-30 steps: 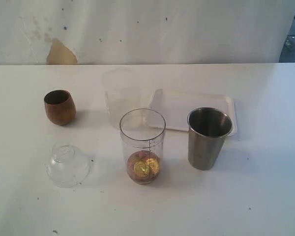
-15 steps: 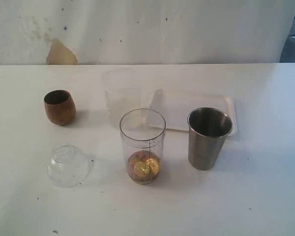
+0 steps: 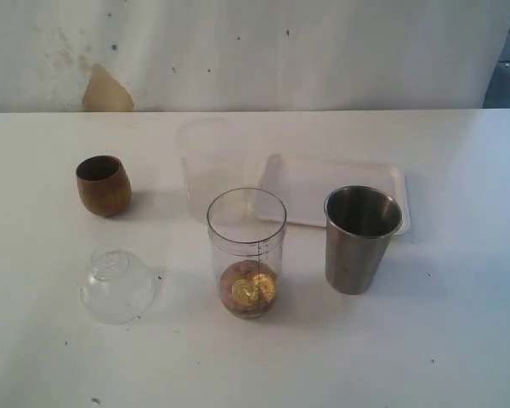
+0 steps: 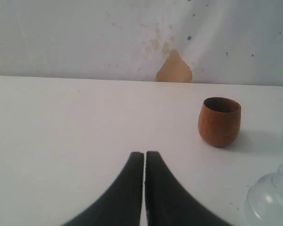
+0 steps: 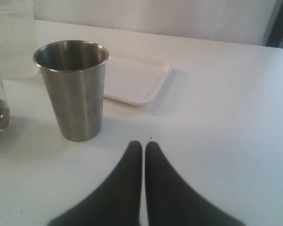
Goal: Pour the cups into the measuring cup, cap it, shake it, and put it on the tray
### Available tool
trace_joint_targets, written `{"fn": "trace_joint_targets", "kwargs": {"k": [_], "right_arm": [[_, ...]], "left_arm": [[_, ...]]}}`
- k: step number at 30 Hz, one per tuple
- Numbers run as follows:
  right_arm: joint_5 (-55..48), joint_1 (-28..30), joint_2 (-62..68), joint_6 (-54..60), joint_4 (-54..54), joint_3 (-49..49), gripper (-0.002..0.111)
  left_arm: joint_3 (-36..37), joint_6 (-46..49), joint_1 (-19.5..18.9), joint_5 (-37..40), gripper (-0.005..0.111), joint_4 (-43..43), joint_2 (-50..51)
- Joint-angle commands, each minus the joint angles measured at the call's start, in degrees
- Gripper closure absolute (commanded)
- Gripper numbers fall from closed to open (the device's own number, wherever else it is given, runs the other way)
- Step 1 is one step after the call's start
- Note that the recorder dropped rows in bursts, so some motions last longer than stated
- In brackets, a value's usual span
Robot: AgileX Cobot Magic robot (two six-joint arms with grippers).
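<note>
**Scene at the moment shown.** The clear transparent plastic measuring cup (image 3: 246, 251) with a black vertical graduation scale stands at the near centre of the white table (image 3: 459, 323). Its long axis is vertical, its open mouth points up, it is uncapped, and the scale faces the near side. Gold and copper-coloured coin-like pieces (image 3: 248, 289) lie at its bottom.

The clear domed lid (image 3: 116, 285) rests on the table to the near left, apart from the measuring cup. The small rounded brown wooden cup (image 3: 102, 184) stands upright at the far left. The tall tapered stainless-steel tumbler (image 3: 361, 238) stands upright to the right of the measuring cup, with its wider mouth uppermost.

The flat white rectangular tray (image 3: 340, 170) lies beyond both, with its long axis running left to right. A frosted translucent beaker (image 3: 208, 166) stands just beside the tray's left end.

The left gripper (image 4: 144, 154) is clenched and holds nothing, with the wooden cup (image 4: 219, 121) well ahead of it. The right gripper (image 5: 143, 145) is likewise clenched and empty, near the steel tumbler (image 5: 75, 89) and short of the tray (image 5: 132, 80).

Compared with one second earlier, every object stands in the same place and the same pose.
</note>
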State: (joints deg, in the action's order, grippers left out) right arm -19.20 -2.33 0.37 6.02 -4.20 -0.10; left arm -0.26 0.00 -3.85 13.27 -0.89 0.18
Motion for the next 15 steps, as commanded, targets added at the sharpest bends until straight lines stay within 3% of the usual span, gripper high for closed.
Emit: {"fn": "trace_joint_targets", "kwargs": {"k": [1, 8, 15], "right_arm": [[-0.05, 0.33, -0.37, -0.3, -0.19, 0.1, 0.106], [-0.05, 0.33, -0.37, -0.3, -0.19, 0.1, 0.106], [-0.05, 0.33, -0.37, -0.3, -0.19, 0.1, 0.106]], "left_arm": [[0.26, 0.0, 0.0, 0.15, 0.105, 0.0, -0.18], [0.26, 2.16, 0.0, -3.96, 0.105, 3.33, -0.18], [0.26, -13.55, 0.0, -26.83, 0.105, -7.5, -0.18]]}}
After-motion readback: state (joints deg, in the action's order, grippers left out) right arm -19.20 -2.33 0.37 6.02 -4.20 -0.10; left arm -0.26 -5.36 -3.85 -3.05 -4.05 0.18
